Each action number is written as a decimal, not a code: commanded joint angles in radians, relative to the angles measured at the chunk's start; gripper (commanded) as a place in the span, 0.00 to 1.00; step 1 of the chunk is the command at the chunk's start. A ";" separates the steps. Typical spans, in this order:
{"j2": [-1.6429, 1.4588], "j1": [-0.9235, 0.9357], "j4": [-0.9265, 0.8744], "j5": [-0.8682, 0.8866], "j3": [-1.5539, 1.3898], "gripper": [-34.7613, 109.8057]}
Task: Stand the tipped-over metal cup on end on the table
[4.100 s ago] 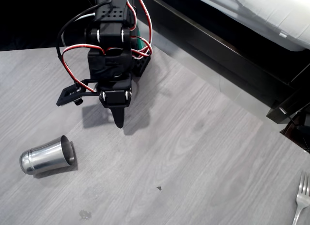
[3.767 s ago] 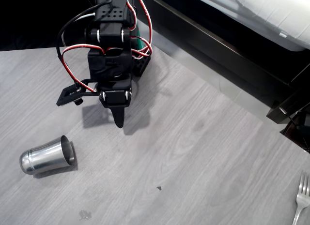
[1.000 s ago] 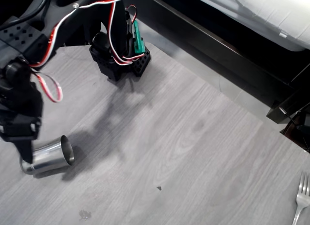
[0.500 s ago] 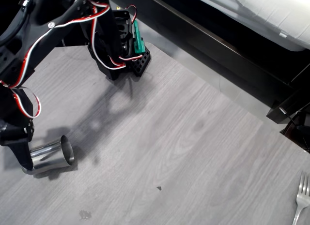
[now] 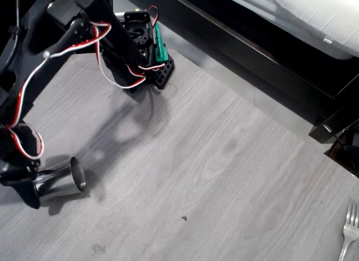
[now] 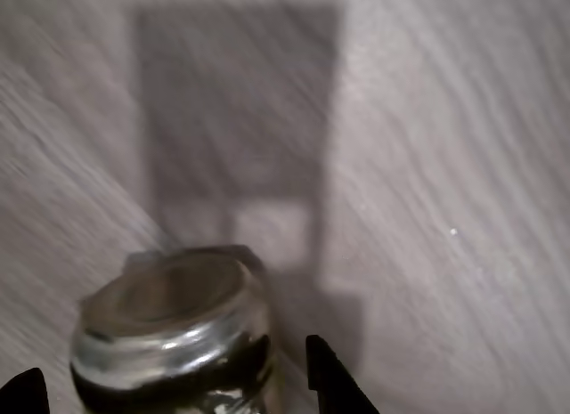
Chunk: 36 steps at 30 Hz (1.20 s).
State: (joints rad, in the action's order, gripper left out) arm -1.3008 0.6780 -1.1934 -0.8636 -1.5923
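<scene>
The metal cup [image 5: 59, 182] lies on its side at the near-left part of the worktop [image 5: 213, 177] in the overhead view, its open rim facing right and its rounded base toward the left edge. The black arm [image 5: 50, 53], wrapped with red and white wires, reaches from its base [image 5: 143, 64] at the far edge of the worktop down to the cup's base end.

In the wrist view the end effector [image 6: 169, 383] straddles the cup [image 6: 174, 334]: one dark fingertip [image 6: 325, 378] sits just right of the cup wall, the other shows at the lower-left corner. The jaws stand wide, one on each side of the cup; whether either finger touches the steel cannot be told. That picture is blurred.

A silver fork [image 5: 349, 230] lies at the near-right edge of the worktop, well apart from the cup. A black furniture frame [image 5: 258, 53] runs beyond the far edge.
</scene>
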 commanded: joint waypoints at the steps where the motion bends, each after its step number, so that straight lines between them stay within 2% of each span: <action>1: 0.006 -0.006 0.028 0.012 0.035 0.47; 10: 0.060 -0.023 0.055 0.034 0.035 0.46; 12: 0.074 -0.032 0.061 0.038 0.035 0.37; 13: 0.080 -0.035 0.072 0.048 0.035 0.27; 14: 0.086 -0.038 0.080 0.057 0.035 0.24; 23: 0.054 -0.041 0.106 0.069 0.035 0.24; 32: -0.405 -0.126 0.098 0.028 -0.043 0.24; 36: -0.667 -0.209 0.407 -0.094 -0.301 0.24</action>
State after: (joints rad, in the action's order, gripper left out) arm -1.7503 0.5139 -0.9910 -0.8805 -1.7503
